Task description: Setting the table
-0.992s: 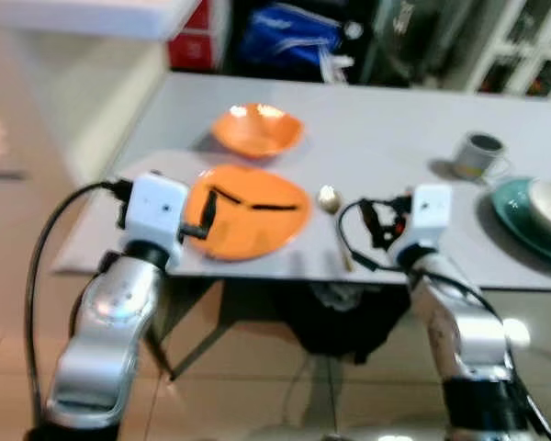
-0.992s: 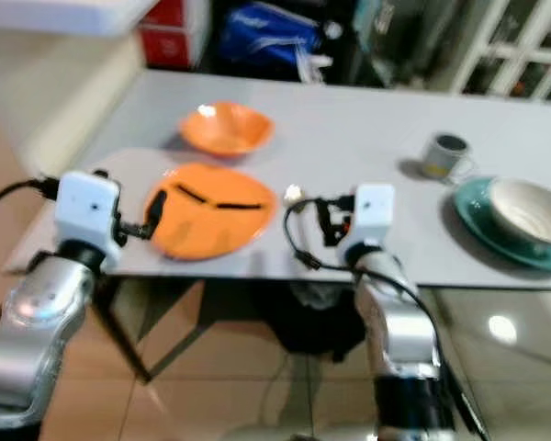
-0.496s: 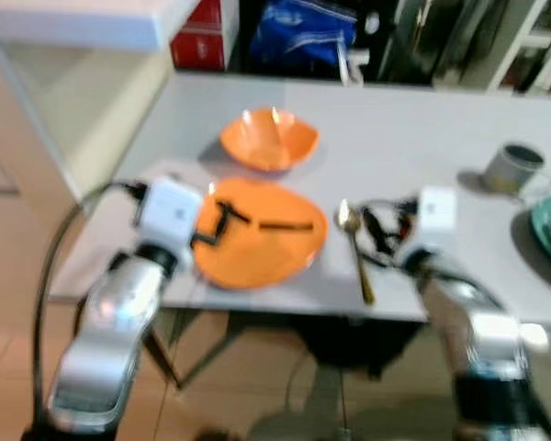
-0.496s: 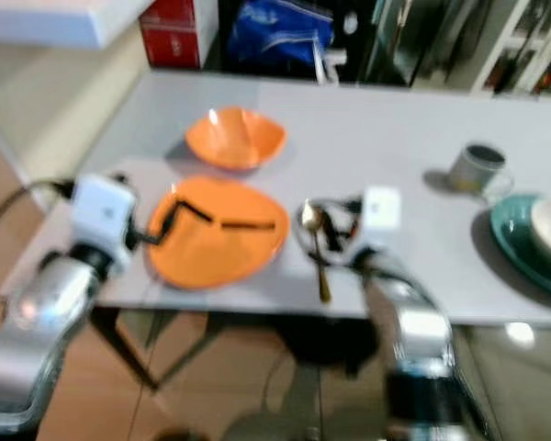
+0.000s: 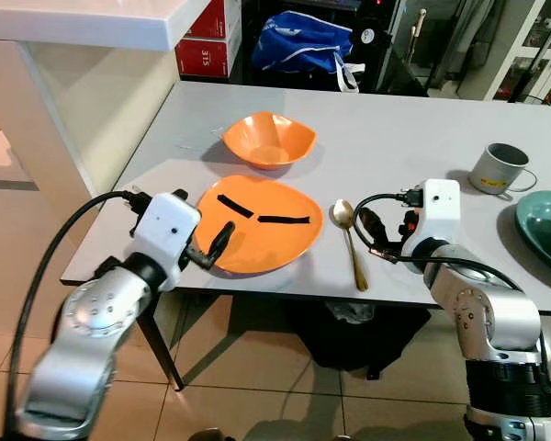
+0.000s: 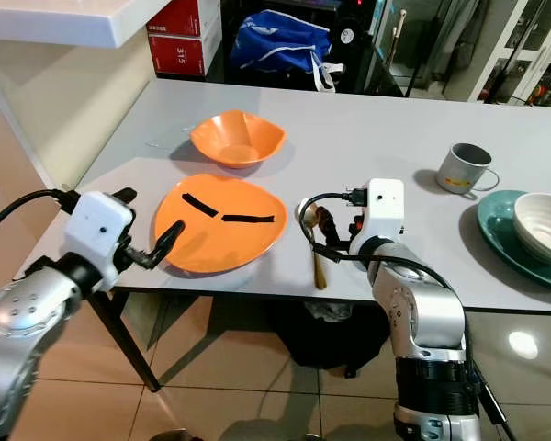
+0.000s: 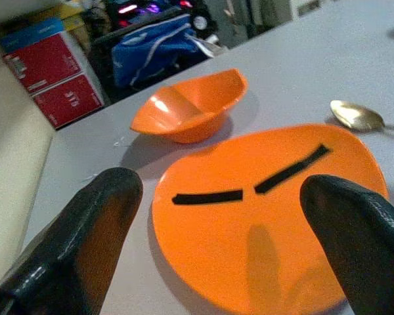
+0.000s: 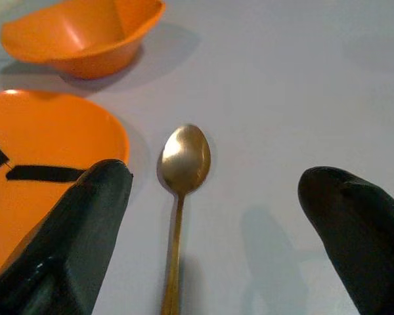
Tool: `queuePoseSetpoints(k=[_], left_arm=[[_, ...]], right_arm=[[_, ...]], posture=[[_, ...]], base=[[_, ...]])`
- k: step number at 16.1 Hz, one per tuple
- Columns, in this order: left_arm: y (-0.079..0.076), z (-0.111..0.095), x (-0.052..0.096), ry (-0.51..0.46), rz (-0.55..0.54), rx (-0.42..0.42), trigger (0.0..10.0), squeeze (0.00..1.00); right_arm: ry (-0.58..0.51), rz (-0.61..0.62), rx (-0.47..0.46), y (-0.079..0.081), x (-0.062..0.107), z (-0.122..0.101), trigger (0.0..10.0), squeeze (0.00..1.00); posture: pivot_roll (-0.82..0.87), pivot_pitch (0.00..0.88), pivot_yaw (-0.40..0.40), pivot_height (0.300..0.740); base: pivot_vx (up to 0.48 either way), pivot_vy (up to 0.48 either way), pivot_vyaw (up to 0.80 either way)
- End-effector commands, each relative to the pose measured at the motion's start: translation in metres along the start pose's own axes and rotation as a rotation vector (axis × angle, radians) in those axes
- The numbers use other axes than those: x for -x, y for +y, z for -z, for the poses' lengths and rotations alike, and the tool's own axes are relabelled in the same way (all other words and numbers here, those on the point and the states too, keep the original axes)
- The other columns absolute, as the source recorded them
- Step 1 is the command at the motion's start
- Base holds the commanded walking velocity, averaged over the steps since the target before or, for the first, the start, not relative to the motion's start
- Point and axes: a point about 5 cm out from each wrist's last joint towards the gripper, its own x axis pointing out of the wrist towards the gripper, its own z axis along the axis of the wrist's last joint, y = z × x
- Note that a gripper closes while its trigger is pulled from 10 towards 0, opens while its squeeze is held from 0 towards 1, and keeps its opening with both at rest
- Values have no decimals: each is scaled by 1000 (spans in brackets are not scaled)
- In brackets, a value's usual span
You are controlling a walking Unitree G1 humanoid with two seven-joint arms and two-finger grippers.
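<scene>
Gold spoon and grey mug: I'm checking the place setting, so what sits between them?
The right gripper sits between gold spoon and grey mug; beyond it, bare table, per left eye view.

The robot has 2 arms of rounded, glossy silver segments, one rising from the lower left of the eye views and one from the lower right. Each ends in a boxy white wrist block. A thick black cable loops out from the left block and down the frame's left side; thinner black cables curl beside the right block, where a small red part shows. The right arm's second-lowest visible segment is black. The left gripper (image 5: 213,246) and right gripper (image 8: 226,223) each carry 2 long black fingers with blunt, rounded, matte tips.
</scene>
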Motion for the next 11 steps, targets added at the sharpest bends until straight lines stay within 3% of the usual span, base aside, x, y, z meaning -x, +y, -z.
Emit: queuePoseSetpoints(k=[1, 3, 6, 11], left_arm=[[1, 4, 0, 10, 21, 2, 10000, 0], [-2, 6, -2, 19, 49, -21, 10000, 0], [-16, 6, -4, 4, 128, -2, 10000, 0], [-41, 15, -7, 22, 186, 27, 10000, 0]], right_arm=[[25, -4, 7, 0, -4, 1, 10000, 1000], [42, -14, 9, 0, -9, 4, 10000, 1000], [35, -26, 30, -2, -13, -6, 10000, 1000], [82, -17, 55, -14, -19, 2, 10000, 1000]], posture=[[25, 22, -25, 740], [17, 11, -32, 740], [0, 0, -62, 740], [-12, 0, -84, 740]], base=[[0, 0, 0], [0, 0, 0], [0, 0, 0], [0, 0, 0]])
